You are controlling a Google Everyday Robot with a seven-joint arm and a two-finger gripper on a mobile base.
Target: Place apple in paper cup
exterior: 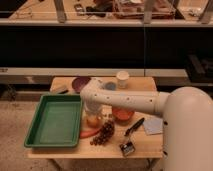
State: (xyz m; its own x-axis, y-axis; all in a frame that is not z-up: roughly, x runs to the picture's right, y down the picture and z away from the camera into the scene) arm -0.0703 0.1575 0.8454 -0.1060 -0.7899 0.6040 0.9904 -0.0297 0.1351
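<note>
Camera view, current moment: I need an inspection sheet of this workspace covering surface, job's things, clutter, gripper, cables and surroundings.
Surface: light wooden table, crowded with items.
Job's things: small round pale yellow apple lies on the table just right of the tray; white cylindrical paper cup stands upright near the back edge, apart from the apple.
Clutter: green plastic tray on the left; long orange carrot; dark grape bunch; orange bowl; dark round dish; black-handled tool; grey-blue square cloth.
Gripper: gripper on the white arm, directly above the apple; contact cannot be told.
Cables: nothing seen.
Surroundings: dark shelving behind the table.
</note>
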